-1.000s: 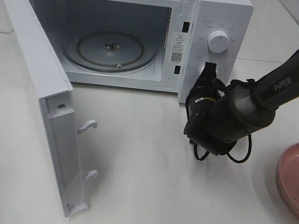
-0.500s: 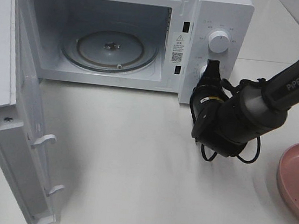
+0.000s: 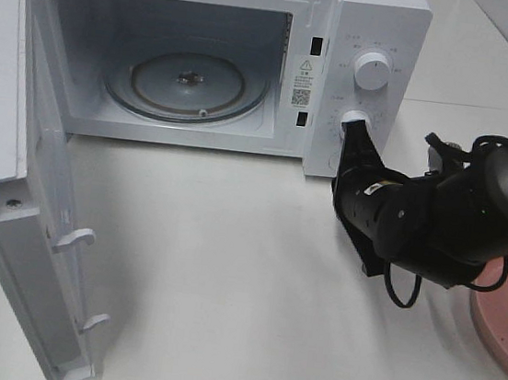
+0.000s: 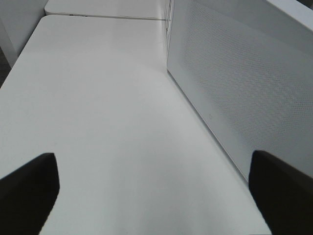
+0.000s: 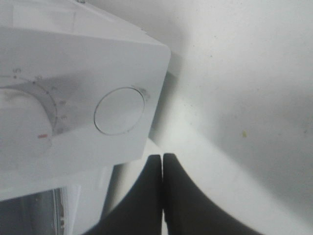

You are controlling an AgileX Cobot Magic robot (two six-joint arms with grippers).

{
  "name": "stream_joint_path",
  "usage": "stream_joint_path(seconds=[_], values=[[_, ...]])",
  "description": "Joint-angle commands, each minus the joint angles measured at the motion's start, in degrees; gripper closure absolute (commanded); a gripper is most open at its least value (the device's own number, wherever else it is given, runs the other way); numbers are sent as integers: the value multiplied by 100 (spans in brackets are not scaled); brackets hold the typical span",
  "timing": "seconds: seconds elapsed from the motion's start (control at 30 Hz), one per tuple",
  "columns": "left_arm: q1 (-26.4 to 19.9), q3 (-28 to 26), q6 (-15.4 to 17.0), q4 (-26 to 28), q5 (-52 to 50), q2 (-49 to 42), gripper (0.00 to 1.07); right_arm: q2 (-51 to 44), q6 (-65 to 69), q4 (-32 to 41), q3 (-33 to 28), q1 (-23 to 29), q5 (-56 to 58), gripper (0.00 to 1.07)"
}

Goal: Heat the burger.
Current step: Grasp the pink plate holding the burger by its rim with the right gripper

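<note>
microwave (image 3: pixel 375 38) open, glass turntable (image 3: pixel 188 85) inside; pink plate (image 3: pixel 501 333) at bench (image 3: pixel 253 273) right edge. left gripper (image 4: pixel 155 176) fingers spread, right gripper (image 5: pixel 162 157) pressed together.

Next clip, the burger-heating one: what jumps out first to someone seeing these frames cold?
The white microwave at the back, its door swung wide on the left and the glass turntable bare. Next, the dark right gripper, fingers shut, pointing at the control panel beside the cavity. A pink plate peeks in at the right edge; no burger is in view.
</note>
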State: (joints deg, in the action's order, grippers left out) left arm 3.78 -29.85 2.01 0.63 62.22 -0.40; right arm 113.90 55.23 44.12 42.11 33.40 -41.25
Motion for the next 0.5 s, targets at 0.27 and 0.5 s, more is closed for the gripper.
stream_joint_path(seconds=[0.27, 0.5], values=[[-11, 17, -6, 34, -86, -97, 9, -1071, -1467, -1060, -567, -11, 1180, 107], [-11, 17, -6, 34, -86, -97, 9, -1633, -3008, -1312, -602, -223, 2429, 107]])
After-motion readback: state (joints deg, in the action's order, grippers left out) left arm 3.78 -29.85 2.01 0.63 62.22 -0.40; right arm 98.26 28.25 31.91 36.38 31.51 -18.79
